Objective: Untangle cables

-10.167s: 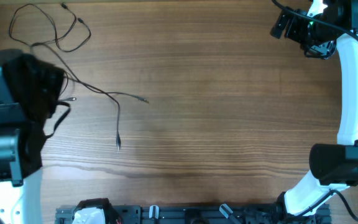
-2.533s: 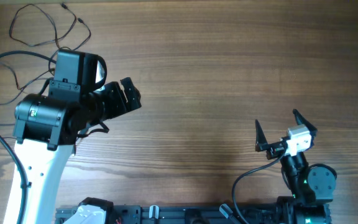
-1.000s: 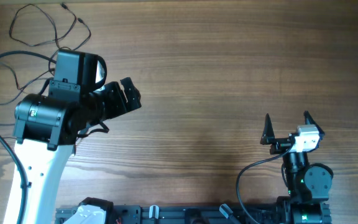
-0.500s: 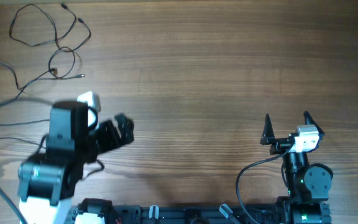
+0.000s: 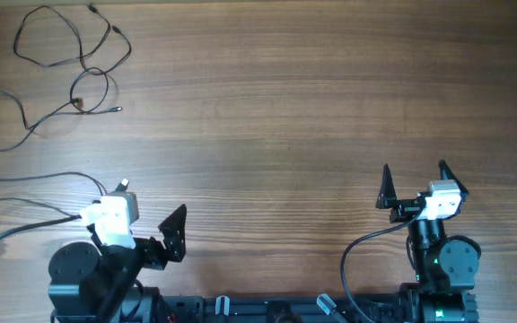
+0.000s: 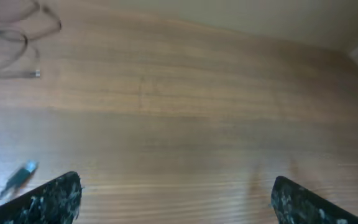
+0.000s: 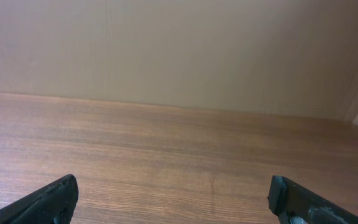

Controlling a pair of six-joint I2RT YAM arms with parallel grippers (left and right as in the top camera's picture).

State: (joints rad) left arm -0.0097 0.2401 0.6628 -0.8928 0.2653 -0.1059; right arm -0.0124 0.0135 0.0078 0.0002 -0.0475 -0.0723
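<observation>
The cables point(image 5: 70, 54) are thin black cords in loose loops on the far left of the wooden table point(image 5: 285, 108), with one plug end point(image 5: 115, 109) pointing right. The left wrist view catches them at its top left corner, cables point(image 6: 11, 37). My left gripper point(image 5: 149, 208) is at the table's near edge, well below the cables, open and holding nothing; the left wrist view shows the left gripper point(image 6: 176, 196) with its fingers wide apart over bare wood. A small pale plug point(image 6: 20, 175) lies beside its left finger. My right gripper point(image 5: 415, 178) is open and empty at the near right; right gripper point(image 7: 176, 196).
Thin dark leads point(image 5: 25, 184) run from the left edge toward the left arm's base point(image 5: 88, 278). The right arm's base point(image 5: 442, 265) and a black rail point(image 5: 267, 309) stand along the near edge. A plain wall point(image 7: 179, 50) rises beyond the table's far edge.
My left arm has drawn back from the middle left of the table to the near edge, uncovering more cable loops at the far left. The right arm has moved down from the far right to the near right.
</observation>
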